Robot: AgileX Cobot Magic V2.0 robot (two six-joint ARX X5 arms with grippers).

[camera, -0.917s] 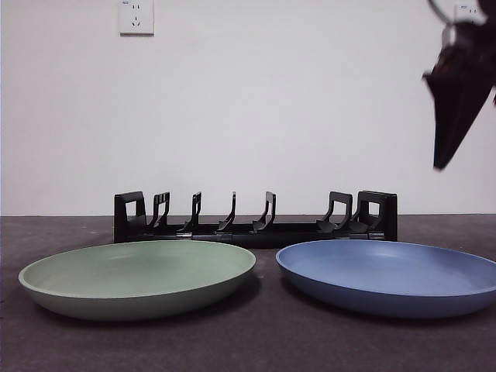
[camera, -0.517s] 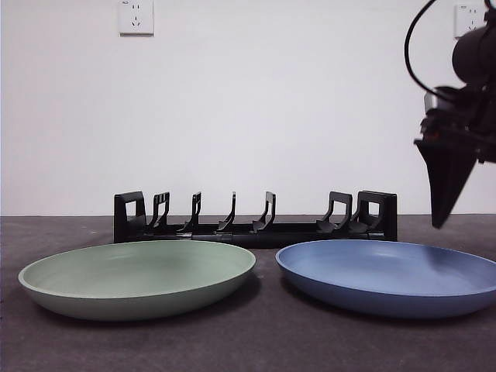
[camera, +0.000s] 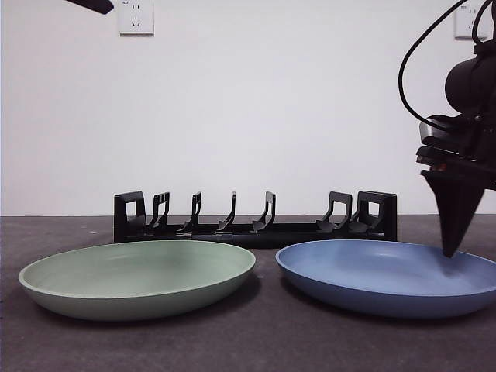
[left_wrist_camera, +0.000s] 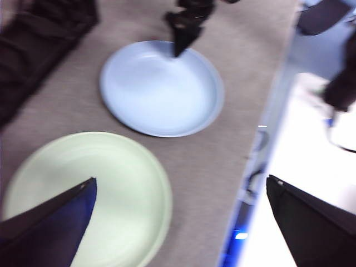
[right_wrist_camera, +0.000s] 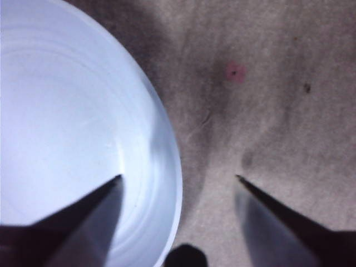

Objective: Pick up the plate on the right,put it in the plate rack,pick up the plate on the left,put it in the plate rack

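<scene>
A shallow, matte green plate [camera: 137,277] is seen near left, a smooth blue plate [camera: 387,275] near right, on a dark felt-like table [camera: 256,341]. The black pronged plate rack [camera: 256,218] stands behind both. The left gripper [left_wrist_camera: 178,192] is held open high above; the right gripper [right_wrist_camera: 178,178] is spread astride the blue plate's right rim.
</scene>
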